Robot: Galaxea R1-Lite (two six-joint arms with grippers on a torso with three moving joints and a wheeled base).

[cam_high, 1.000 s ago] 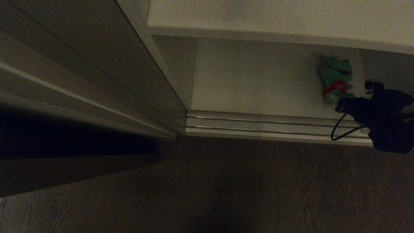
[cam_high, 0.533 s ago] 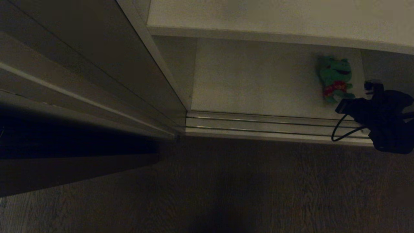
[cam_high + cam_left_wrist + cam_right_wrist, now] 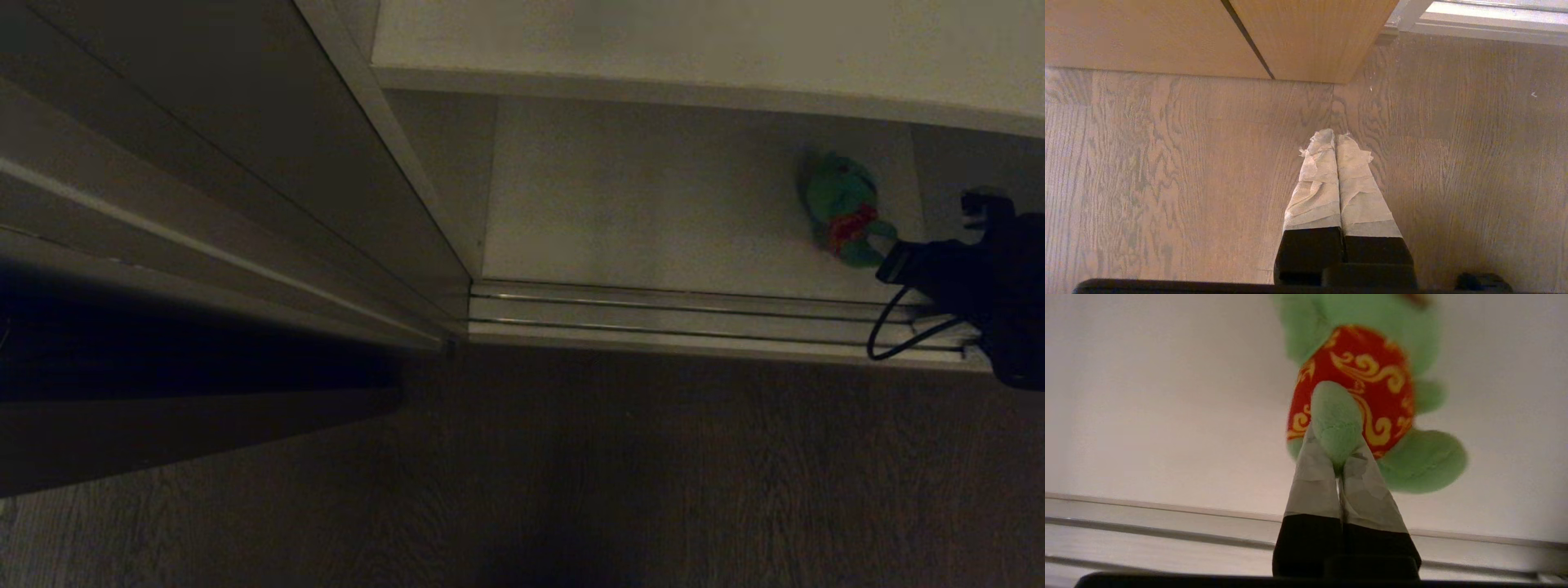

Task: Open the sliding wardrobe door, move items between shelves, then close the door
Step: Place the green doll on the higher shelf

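The right tool is clamped on one limb of the green plush frog with a red gold-patterned belly, which lies near the front right edge of the lower white flat shelf. The left tool, fingers together, hangs over the wooden floor.

A home, most likely a bedroom corner: a built-in wardrobe with a matte grey-green sliding door in a thin beige frame, pale metal floor tracks under the jaws, plain white shelf boards beyond the jaws, a green plush frog and brown wood-grain plank flooring
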